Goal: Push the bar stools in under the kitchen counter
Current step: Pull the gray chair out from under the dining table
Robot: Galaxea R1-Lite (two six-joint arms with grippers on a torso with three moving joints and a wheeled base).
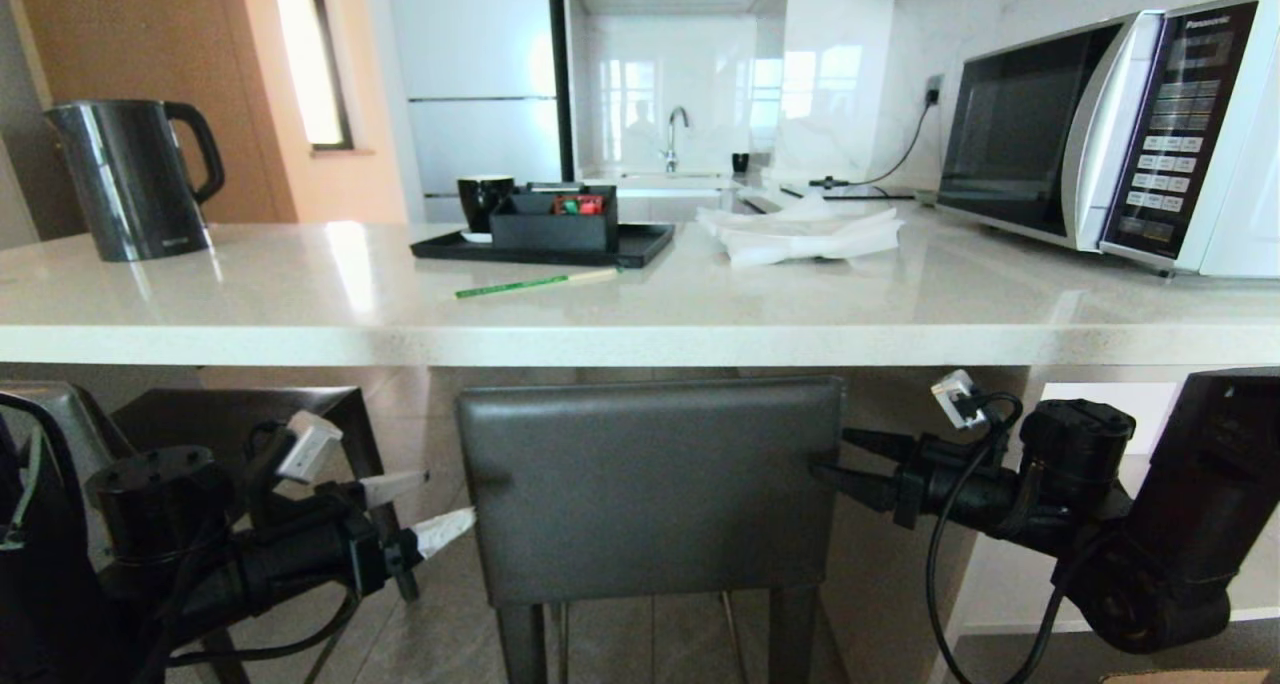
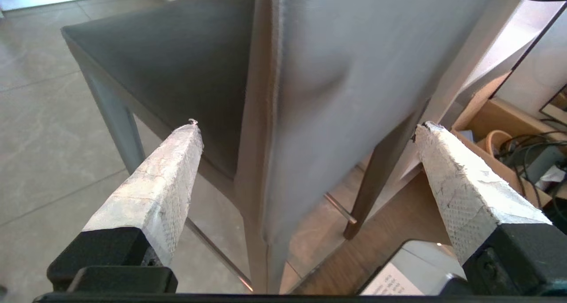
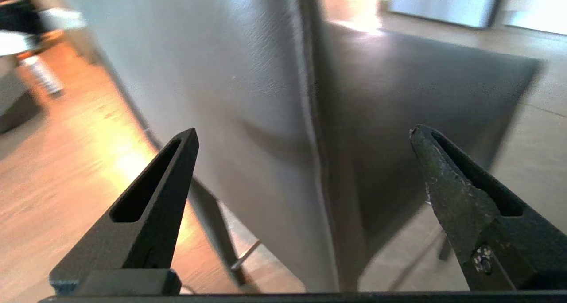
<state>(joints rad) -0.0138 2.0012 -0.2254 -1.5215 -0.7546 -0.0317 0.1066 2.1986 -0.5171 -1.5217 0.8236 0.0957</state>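
Note:
One bar stool (image 1: pixel 650 489) stands in front of me, its dark grey backrest just below the edge of the kitchen counter (image 1: pixel 300 294). A second bar stool (image 1: pixel 240 409) sits to its left, partly under the slab. My left gripper (image 1: pixel 448 499) is open, its white-taped fingertips at the backrest's left edge. My right gripper (image 1: pixel 832 454) is open at the right edge, its black fingers pointing inward. In the left wrist view the backrest's side edge (image 2: pixel 266 117) lies between the spread fingers of the left gripper (image 2: pixel 310 125). The right gripper (image 3: pixel 303 131) frames the opposite edge (image 3: pixel 310 117) the same way.
On the counter stand a black kettle (image 1: pixel 130 179), a black tray (image 1: pixel 545 244) with a box and cup, a green-and-white stick (image 1: pixel 535 283), white cloths (image 1: pixel 800 234) and a microwave (image 1: pixel 1110 129). An open cardboard box (image 2: pixel 500 130) with cables sits on the floor beside the stool.

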